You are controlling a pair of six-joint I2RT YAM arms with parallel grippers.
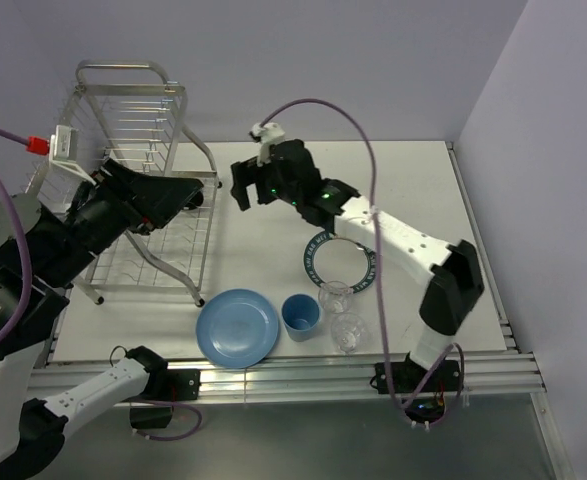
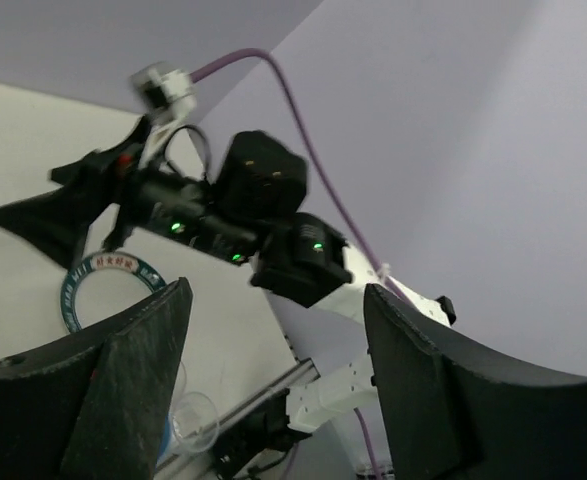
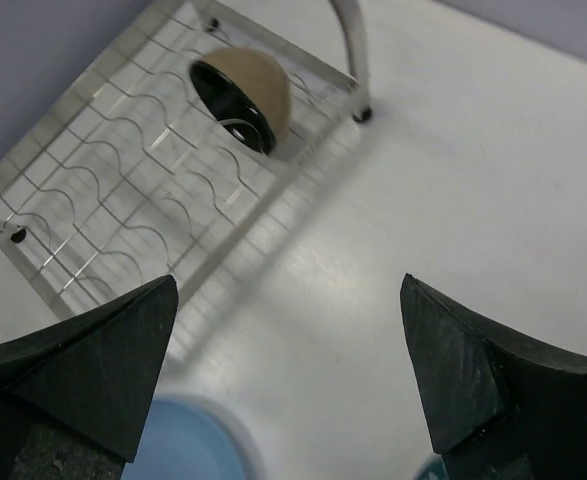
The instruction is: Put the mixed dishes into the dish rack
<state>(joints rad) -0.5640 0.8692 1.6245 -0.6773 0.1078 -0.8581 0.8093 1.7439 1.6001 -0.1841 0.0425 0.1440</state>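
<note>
1. Two black hands stand wide open and empty: left hand [image 2: 273, 400] over the shiny wire dish rack [image 1: 138, 180], right hand [image 3: 283, 380] beside it.
2. Round bowl [image 3: 243, 95], black inside, lies tilted on the rack's wavy tier.
3. Smooth blue plate [image 1: 237, 327] lies on the tabletop [image 1: 413, 190] near the rack.

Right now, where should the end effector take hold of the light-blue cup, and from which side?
Probably best to grip the light-blue cup by its wall at the rim, coming from above. It stands upright with its mouth open, so one finger fits inside and one outside. Choose the far part of the rim, because the blue plate sits close on its left and the clear glasses on its right.
</note>
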